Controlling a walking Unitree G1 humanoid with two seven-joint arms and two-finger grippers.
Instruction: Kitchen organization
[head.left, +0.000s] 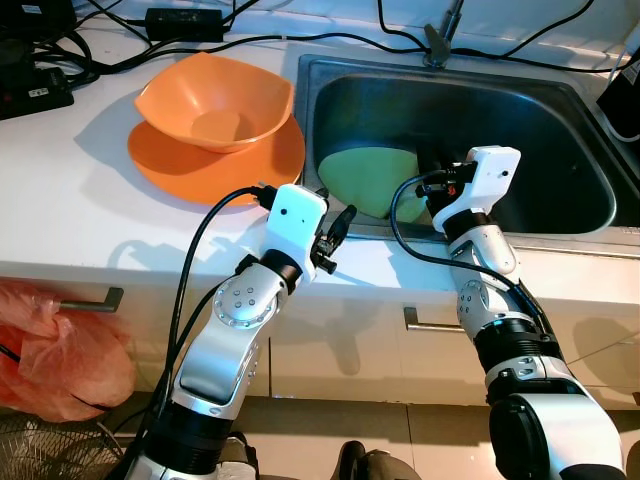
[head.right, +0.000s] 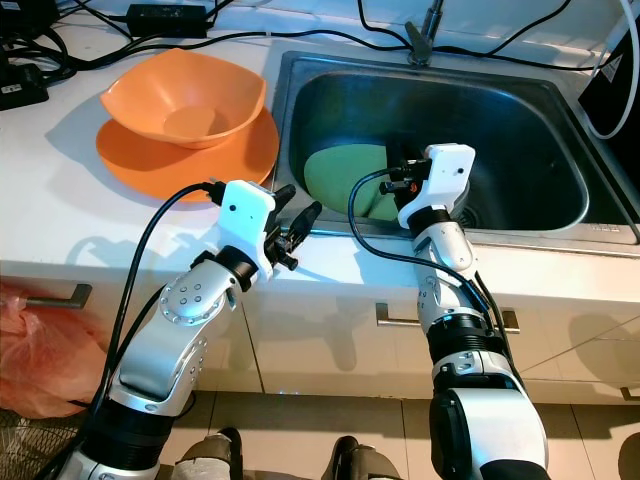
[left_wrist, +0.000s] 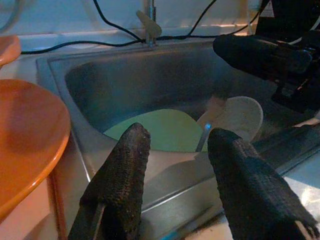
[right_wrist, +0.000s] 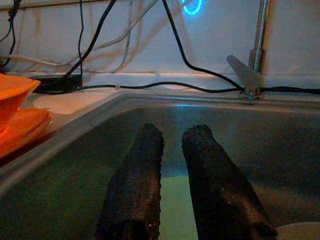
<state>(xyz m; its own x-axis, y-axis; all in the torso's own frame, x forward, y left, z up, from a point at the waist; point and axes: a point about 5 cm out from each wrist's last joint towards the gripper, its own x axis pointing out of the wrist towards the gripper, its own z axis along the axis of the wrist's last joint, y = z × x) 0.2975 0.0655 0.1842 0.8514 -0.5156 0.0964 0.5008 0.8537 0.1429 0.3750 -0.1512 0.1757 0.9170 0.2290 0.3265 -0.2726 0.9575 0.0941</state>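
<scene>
— Where's the dishware?

— A pale green round plate (head.left: 368, 178) lies in the stainless steel sink (head.left: 560, 120), half hidden behind my right arm. Beside it a cream bowl (left_wrist: 243, 116), with something thin I can't identify.

— The claws?

— Right claw (right_wrist: 172, 150) reaches over the basin above the plate, fingers slightly apart, empty. Left claw (left_wrist: 175, 150) hovers at the sink's front rim, open, empty. An orange bowl (head.left: 215, 100) sits on an orange plate (head.left: 215, 165) on the white surface (head.left: 70, 210).

Both silver arms are reaching up toward the sink (head.left: 560, 232). The left gripper (left_wrist: 175, 165) is hanging just over its front rim, near the left corner, with fingers spread apart. The right gripper (right_wrist: 172, 165) is pointing level over the basin, fingers sitting close together with just a narrow gap showing.
</scene>
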